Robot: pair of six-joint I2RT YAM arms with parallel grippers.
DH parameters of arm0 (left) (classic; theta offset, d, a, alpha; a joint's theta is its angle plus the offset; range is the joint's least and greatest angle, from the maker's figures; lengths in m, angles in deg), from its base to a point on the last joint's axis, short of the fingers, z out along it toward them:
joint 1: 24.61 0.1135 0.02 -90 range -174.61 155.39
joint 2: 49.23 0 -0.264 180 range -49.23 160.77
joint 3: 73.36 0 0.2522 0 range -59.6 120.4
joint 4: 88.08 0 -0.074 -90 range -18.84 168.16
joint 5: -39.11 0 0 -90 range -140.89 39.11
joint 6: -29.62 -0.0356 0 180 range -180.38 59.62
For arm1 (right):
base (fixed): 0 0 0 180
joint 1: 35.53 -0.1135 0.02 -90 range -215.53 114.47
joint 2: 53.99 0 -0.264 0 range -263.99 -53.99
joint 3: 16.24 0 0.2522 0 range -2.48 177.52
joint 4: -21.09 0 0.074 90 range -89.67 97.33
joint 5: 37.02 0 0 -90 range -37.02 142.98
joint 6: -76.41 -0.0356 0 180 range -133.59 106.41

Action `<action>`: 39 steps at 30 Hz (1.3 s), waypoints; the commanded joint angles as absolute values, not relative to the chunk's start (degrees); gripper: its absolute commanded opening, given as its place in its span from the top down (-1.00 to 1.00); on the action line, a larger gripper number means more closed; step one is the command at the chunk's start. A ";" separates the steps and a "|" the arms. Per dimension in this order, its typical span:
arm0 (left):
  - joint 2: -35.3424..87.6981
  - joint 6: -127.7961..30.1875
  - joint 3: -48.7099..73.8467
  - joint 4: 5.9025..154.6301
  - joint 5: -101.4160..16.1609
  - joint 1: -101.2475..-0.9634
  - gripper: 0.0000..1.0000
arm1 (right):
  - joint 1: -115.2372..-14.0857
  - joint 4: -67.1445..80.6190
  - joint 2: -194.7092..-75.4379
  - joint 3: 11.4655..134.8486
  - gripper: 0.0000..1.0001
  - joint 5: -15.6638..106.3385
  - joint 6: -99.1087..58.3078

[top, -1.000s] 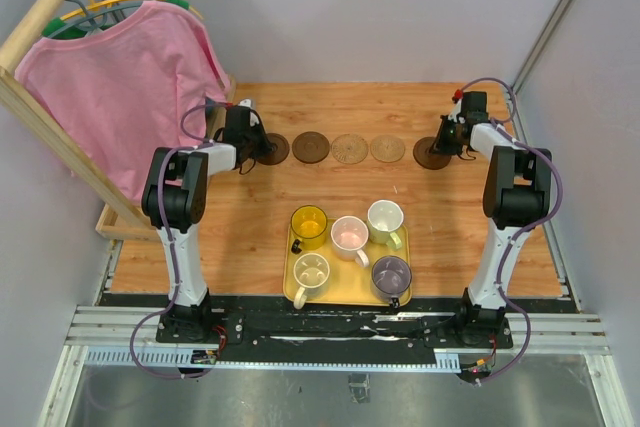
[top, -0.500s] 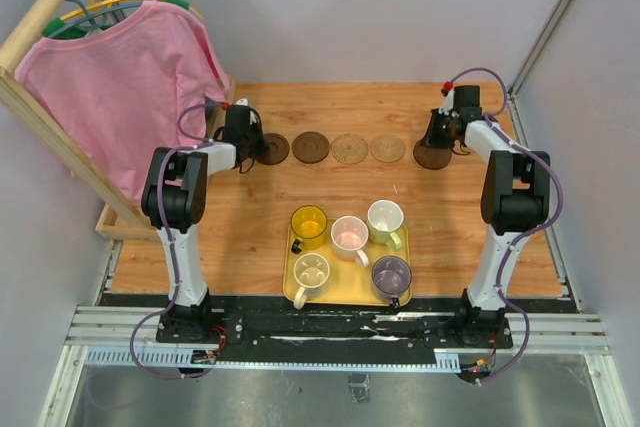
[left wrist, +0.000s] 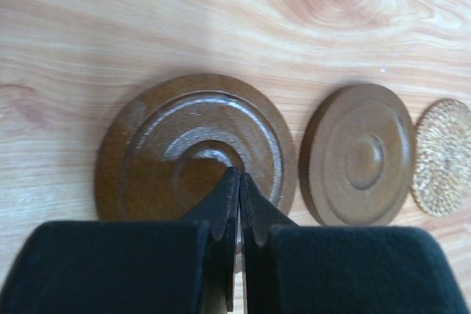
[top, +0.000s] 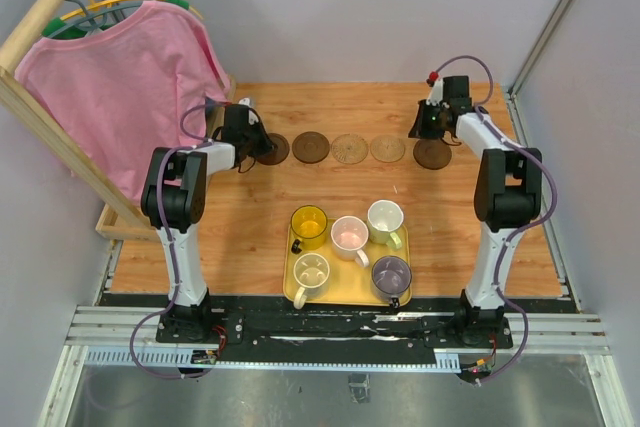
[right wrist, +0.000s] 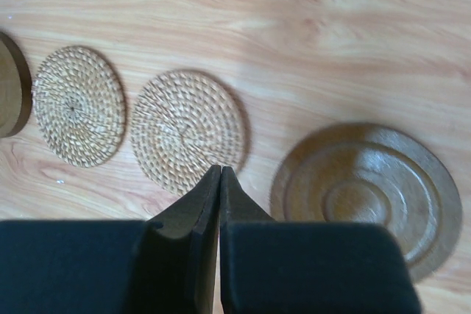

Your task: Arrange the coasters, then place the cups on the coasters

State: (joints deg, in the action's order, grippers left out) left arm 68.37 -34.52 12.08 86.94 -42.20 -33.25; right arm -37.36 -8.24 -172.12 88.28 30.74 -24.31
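Five coasters lie in a row across the far table: dark brown [top: 275, 148], dark brown [top: 311, 147], tan woven [top: 349, 148], tan woven [top: 387, 149], dark brown [top: 433, 154]. My left gripper [top: 262, 145] is shut, its tips [left wrist: 239, 175] over the middle of the leftmost dark coaster [left wrist: 162, 152]. My right gripper [top: 420, 129] is shut and empty, with its tips [right wrist: 221, 169] between a tan coaster [right wrist: 184, 126] and the right dark coaster [right wrist: 368, 193]. Five cups stand on the yellow tray [top: 291, 292]: yellow [top: 309, 224], pinkish white [top: 349, 235], pale green [top: 385, 219], cream [top: 311, 271], purple-grey [top: 391, 275].
A pink shirt [top: 125, 82] hangs on a wooden rack [top: 40, 112] at the far left, close behind the left arm. Grey walls close in the table at the back and on the right.
My right gripper has lifted off the right dark coaster and moved back and a little left. The left gripper has barely shifted on its coaster.
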 commanded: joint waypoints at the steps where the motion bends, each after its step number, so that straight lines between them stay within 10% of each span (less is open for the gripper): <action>1: 65.18 -33.98 12.52 91.21 -35.22 -33.00 0.90 | -40.65 -11.38 -175.22 92.46 0.94 29.50 -21.61; 39: 76.91 -40.82 25.65 83.53 -29.36 -42.07 0.88 | -44.32 -13.06 -176.60 88.41 0.97 36.38 -21.52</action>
State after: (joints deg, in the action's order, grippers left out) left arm 75.54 -39.59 23.88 84.53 -30.18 -41.27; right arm -43.65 -10.56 -178.30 89.57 32.77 -22.32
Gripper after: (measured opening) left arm 0.058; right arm 0.016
